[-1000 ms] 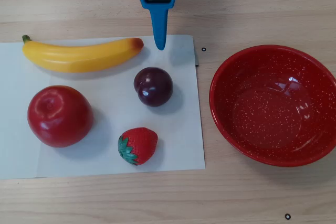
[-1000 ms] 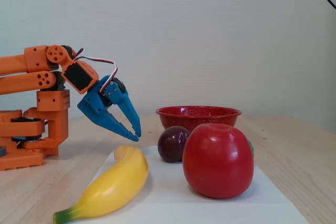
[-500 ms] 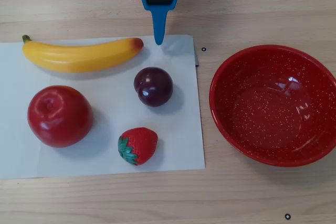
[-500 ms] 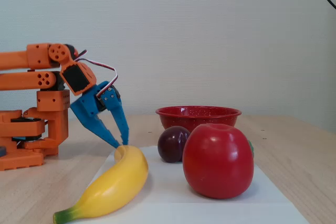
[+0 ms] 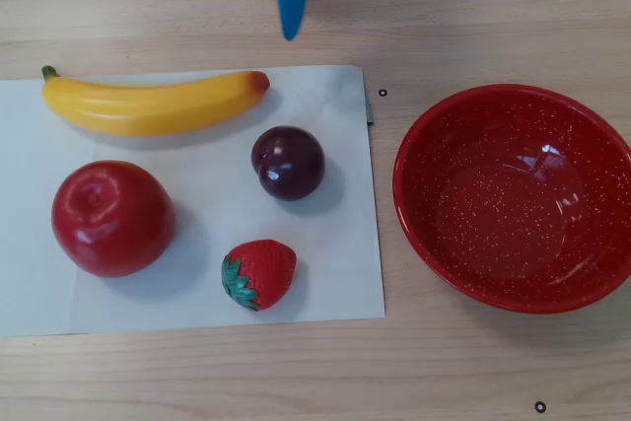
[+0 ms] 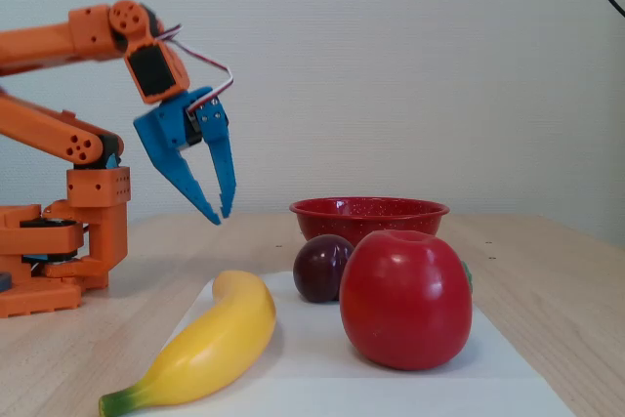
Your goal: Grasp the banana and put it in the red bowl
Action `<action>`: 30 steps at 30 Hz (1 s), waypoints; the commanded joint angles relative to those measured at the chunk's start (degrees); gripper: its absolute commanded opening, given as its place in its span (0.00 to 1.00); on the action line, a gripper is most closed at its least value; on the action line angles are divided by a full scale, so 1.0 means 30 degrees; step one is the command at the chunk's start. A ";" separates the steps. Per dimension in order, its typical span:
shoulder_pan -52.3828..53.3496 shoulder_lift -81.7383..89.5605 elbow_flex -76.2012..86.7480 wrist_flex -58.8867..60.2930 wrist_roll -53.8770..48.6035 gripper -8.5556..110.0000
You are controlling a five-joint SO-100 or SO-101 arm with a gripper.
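The yellow banana (image 5: 153, 104) lies on its side at the far left of a white paper sheet (image 5: 335, 244), green stem to the left and orange-red end to the right in the overhead view. It lies nearest the camera in the fixed view (image 6: 220, 339). The large speckled red bowl (image 5: 444, 135) stands empty on the table to the right of the sheet, and at the back in the fixed view (image 6: 369, 212). My blue gripper (image 5: 289, 32) hangs in the air beyond the banana, pointing down (image 6: 221, 218), its tips almost together, holding nothing.
On the sheet also lie a red apple (image 5: 111, 217), a dark plum (image 5: 287, 162) and a strawberry (image 5: 259, 274). The plum (image 6: 322, 269) stands between banana and bowl. The orange arm base (image 6: 59, 251) sits at the table's left in the fixed view.
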 commanded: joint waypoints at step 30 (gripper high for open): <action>-0.7559 -1.6992 -1.9805 0.8320 0.6562 0.11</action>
